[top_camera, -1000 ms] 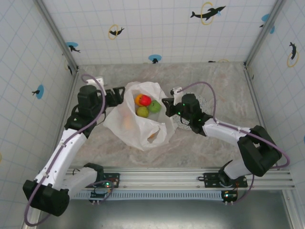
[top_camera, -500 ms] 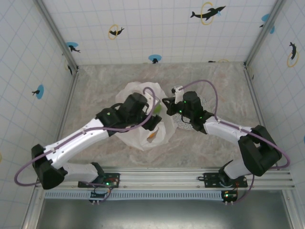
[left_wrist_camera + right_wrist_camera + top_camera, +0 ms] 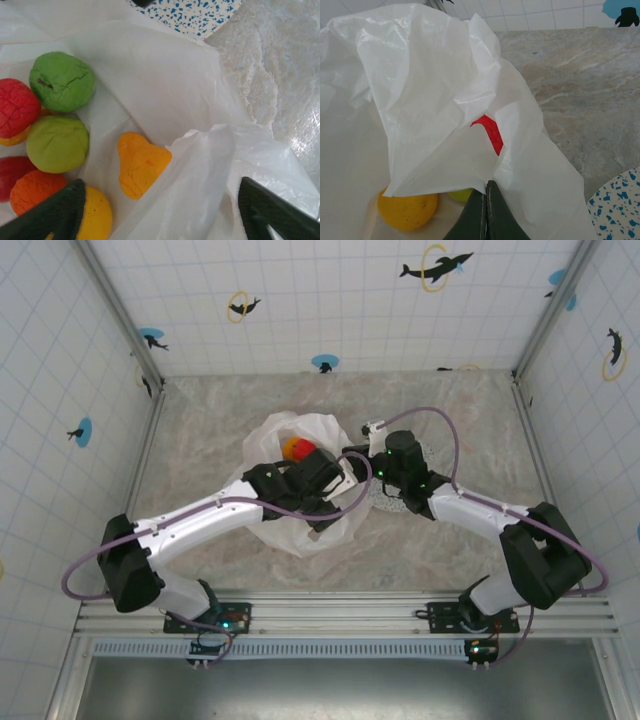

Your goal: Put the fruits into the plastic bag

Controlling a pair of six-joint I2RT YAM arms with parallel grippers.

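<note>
The white plastic bag [image 3: 275, 435] lies mid-table with its mouth open. Inside it rest the fruits, among them a dark green one [image 3: 62, 81], a light green one [image 3: 56, 144], two red ones, a round orange one, an orange pear-shaped one [image 3: 140, 162] and a yellow one [image 3: 97, 215]. My left gripper [image 3: 322, 502] hovers over the bag's near right part. Its fingers [image 3: 55, 215] stand wide open, with a fold of the bag [image 3: 200, 175] rising between them. My right gripper [image 3: 486, 192] is shut on the bag's right rim [image 3: 445, 165] and holds it up.
The speckled plate [image 3: 200, 15] lies on the marble table just right of the bag, partly under my right arm, and its edge shows too in the right wrist view [image 3: 620, 205]. Tiled walls enclose the table on three sides.
My left arm has swung from the bag's left side across over the bag to its near right part. The right gripper has kept its hold on the rim.
</note>
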